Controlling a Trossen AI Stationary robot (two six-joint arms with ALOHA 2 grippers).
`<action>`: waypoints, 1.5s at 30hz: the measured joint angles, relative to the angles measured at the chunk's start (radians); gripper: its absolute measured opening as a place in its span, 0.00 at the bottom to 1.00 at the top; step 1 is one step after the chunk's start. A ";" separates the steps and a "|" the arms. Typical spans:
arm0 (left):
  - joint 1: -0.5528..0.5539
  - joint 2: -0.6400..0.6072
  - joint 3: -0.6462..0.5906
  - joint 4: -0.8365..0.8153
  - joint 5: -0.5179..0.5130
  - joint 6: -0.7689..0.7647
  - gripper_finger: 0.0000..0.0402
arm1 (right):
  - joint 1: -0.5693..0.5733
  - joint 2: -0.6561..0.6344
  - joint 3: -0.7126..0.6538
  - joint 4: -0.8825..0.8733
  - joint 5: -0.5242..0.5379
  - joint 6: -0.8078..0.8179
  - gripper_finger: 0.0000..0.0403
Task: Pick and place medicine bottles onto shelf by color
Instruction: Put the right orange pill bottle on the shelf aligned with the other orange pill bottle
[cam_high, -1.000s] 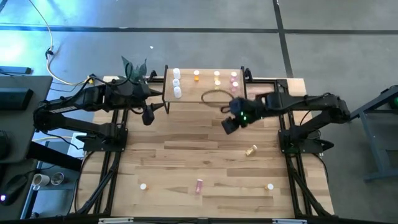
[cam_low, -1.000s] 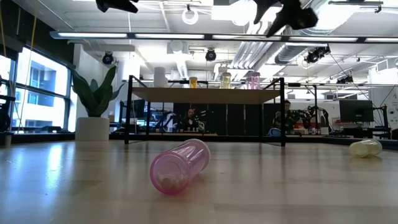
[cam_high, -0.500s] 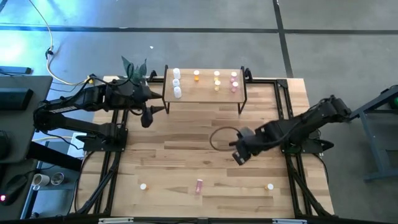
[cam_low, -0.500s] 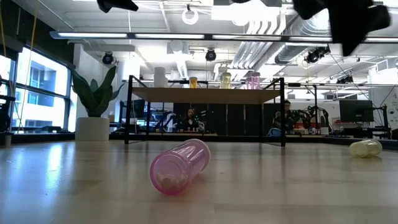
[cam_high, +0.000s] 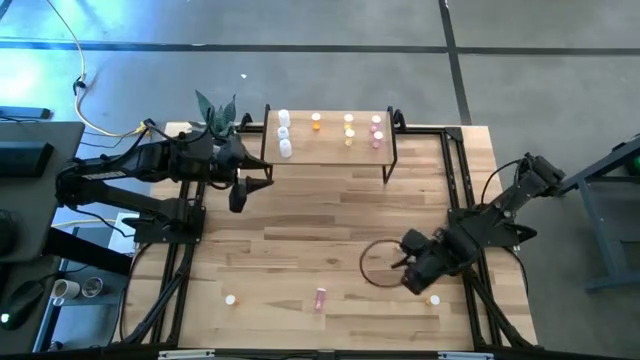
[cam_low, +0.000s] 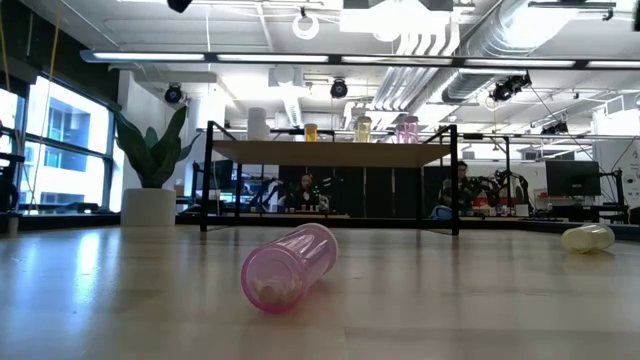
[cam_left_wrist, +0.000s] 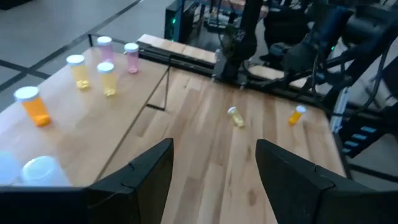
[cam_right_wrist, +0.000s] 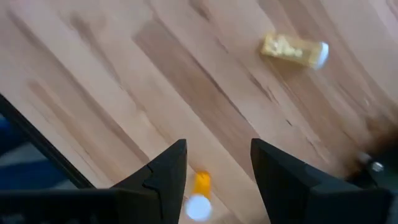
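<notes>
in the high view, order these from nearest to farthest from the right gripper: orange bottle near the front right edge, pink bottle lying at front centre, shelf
1. Orange bottle, just in front of the right gripper.
2. Pink bottle, lying at front centre, to its left.
3. Shelf, at the table's far side.

**Twelve bottles, one shelf, two arms**

I count one shelf (cam_high: 330, 150), at twelve o'clock on the table. Eight bottles stand on it: three white bottles (cam_high: 284, 132), one orange bottle (cam_high: 316, 121), two yellow bottles (cam_high: 349, 121) and two pink bottles (cam_high: 376, 123).

Four more are loose on the tabletop (cam_high: 300, 230). One pink loose bottle (cam_high: 320, 298) lies at six o'clock. One white-capped bottle (cam_high: 230, 299) stands at seven o'clock; I cannot tell its body colour. One orange loose bottle (cam_high: 434, 299) is at five o'clock. One yellow loose bottle (cam_right_wrist: 292, 48) lies on its side.

I also count one potted plant (cam_high: 215, 110) at eleven o'clock and two arms, with a left gripper (cam_left_wrist: 214, 144) and a right gripper (cam_right_wrist: 217, 146).
</notes>
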 joint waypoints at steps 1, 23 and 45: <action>-0.007 0.005 0.000 0.007 0.000 -0.009 0.54 | 0.023 0.000 0.000 -0.008 0.000 0.000 0.42; -0.109 0.141 -0.001 0.102 -0.003 -0.105 0.54 | 0.561 0.002 -0.001 -0.024 0.229 0.339 0.42; -0.137 0.144 -0.001 0.146 -0.053 -0.106 0.54 | 0.664 0.306 -0.002 0.082 0.312 0.421 0.42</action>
